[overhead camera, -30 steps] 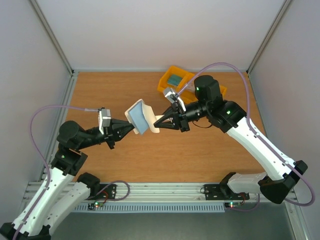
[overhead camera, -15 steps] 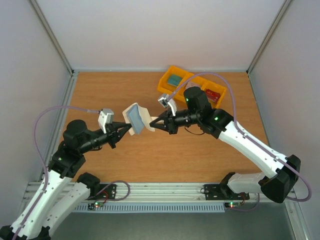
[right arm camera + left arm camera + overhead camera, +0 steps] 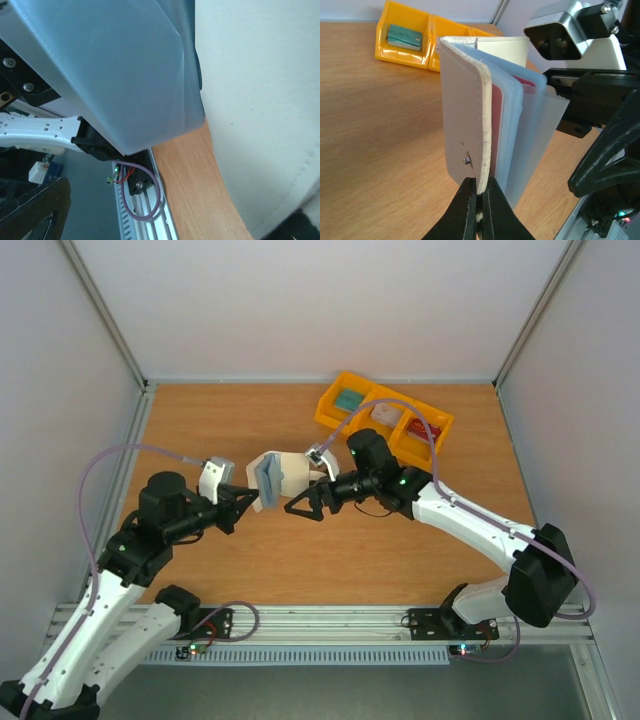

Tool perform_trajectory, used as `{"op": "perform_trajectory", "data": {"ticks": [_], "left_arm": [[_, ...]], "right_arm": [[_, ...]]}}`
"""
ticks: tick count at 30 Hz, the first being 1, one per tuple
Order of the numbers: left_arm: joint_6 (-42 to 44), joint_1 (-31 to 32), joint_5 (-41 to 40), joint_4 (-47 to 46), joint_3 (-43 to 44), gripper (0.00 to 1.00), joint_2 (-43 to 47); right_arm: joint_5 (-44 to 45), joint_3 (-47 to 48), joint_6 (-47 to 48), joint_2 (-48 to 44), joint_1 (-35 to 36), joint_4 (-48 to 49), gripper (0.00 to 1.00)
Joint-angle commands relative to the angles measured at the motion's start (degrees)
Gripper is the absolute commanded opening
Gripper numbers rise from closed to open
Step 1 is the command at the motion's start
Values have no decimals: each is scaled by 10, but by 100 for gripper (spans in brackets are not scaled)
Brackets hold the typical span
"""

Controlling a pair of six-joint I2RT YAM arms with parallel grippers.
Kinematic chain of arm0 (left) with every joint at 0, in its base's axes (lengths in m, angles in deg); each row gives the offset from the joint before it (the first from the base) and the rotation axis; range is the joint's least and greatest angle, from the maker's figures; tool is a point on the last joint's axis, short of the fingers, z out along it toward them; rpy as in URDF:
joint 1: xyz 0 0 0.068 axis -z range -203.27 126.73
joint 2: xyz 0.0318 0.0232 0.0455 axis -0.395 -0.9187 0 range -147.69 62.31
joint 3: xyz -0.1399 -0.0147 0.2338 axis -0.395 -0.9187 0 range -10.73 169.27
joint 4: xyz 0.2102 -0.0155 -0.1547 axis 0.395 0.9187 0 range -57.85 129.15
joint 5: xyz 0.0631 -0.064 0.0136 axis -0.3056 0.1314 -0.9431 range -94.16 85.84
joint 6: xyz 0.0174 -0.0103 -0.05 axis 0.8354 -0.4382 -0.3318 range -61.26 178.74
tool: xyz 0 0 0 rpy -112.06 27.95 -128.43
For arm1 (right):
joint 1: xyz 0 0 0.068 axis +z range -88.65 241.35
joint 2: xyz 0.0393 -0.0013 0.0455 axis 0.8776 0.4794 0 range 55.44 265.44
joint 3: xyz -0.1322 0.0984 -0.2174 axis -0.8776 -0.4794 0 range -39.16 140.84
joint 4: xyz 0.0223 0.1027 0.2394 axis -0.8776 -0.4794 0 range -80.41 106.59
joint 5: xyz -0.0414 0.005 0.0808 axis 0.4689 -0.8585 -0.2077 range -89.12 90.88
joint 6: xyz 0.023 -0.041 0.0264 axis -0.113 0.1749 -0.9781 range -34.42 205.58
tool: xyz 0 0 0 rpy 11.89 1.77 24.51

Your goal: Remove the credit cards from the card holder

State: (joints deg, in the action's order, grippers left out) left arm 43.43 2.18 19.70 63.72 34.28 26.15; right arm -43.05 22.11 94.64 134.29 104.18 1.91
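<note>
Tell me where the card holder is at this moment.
In the top view the card holder hangs above the table, left of centre, its edge pinched in the left hand, the open right hand close on its right.

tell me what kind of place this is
Probably a robot lab test cell: a wooden tabletop boxed in by plain pale walls, two white-and-black robot arms bolted to a metal rail at its near edge, and a yellow plastic three-compartment bin at the far side.
</note>
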Motion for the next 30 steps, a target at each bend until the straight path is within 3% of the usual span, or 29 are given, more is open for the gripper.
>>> {"op": "perform_trajectory", "data": {"ticks": [1, 7, 12, 17, 20, 23, 26, 29, 30], "left_arm": [[70, 9, -24, 1, 19, 0, 12], [140, 23, -16, 3, 5, 0, -2], [128, 23, -52, 0, 6, 0, -6], [104, 23, -16, -5, 6, 0, -2], [81, 22, 13, -9, 4, 0, 4], [60, 18, 43, -22, 8, 0, 9], [42, 13, 75, -30, 11, 0, 9], [38, 9, 80, -24, 15, 0, 8], [40, 7, 78, -22, 16, 0, 9]], "right_arm": [[-26, -13, -23, 10, 2, 96, 99], [-36, 14, -46, 56, 9, 178, 99], [12, 14, -14, 46, 32, 126, 98], [5, 11, -9, 32, 32, 114, 92], [-4, 12, 10, 18, 30, 87, 76], [-3, 10, 19, -1, 21, 63, 45], [-2, 8, 29, -25, 15, 46, 21], [-1, 14, 44, -40, 12, 15, 3], [2, 17, 51, -44, 11, 3, 1]]}}
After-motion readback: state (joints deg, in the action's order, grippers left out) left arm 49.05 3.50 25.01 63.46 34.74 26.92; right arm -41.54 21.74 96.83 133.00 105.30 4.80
